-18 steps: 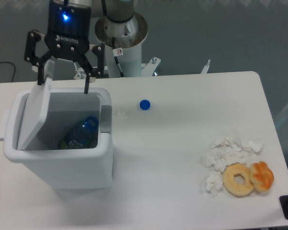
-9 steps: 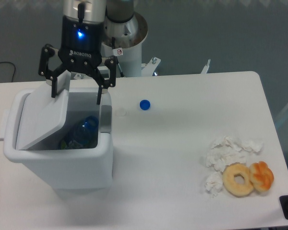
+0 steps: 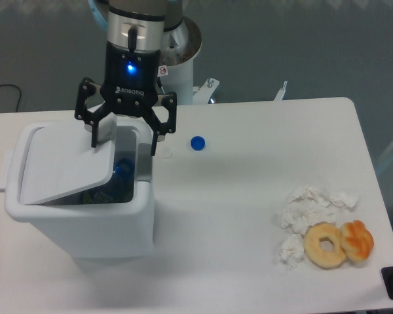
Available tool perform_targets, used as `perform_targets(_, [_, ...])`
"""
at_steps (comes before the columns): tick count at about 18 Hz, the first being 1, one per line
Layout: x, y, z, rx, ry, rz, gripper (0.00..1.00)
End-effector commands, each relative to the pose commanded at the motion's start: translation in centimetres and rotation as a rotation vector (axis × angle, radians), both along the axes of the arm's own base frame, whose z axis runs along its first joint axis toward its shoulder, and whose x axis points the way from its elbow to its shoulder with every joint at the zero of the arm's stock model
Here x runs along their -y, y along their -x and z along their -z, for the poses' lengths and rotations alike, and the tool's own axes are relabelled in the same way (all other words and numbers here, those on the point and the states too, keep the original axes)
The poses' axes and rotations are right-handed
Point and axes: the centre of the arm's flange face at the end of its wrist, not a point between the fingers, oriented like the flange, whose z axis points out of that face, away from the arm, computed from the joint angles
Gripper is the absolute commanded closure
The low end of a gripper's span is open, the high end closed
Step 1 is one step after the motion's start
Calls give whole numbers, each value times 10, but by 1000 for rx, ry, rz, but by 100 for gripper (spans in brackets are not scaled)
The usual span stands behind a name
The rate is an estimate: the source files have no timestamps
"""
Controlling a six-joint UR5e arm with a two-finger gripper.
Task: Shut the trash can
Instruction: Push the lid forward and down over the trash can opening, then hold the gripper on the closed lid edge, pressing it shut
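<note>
The trash can (image 3: 85, 226) is a boxy white bin at the left of the table. Its flat white lid (image 3: 65, 163) slopes up toward the right, still raised at its free edge, leaving a gap. A plastic bottle with a blue cap (image 3: 121, 169) shows through that gap. My gripper (image 3: 124, 145) hangs open over the bin's back right corner. Its left finger (image 3: 93, 134) rests against the lid's free edge. Its right finger (image 3: 154, 144) is just outside the bin's right rim, by the grey tab.
A blue bottle cap (image 3: 197, 142) and a small clear cap (image 3: 165, 153) lie right of the bin. Crumpled tissues (image 3: 308, 209), a doughnut (image 3: 325, 244) and an orange pastry (image 3: 357, 239) sit at the front right. The robot's base (image 3: 173, 65) stands behind the table.
My gripper has moved right across the bin, pushing the lid down from nearly upright to a shallow slope. Less of the bin's inside shows now.
</note>
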Motion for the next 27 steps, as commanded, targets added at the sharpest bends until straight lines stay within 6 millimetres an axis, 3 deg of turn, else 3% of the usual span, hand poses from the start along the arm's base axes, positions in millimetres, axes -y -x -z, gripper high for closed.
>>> perform_targets(14, [-2,18,31,16,44,17,0])
perform_targets(27, [2,27,48,35,66,8,0])
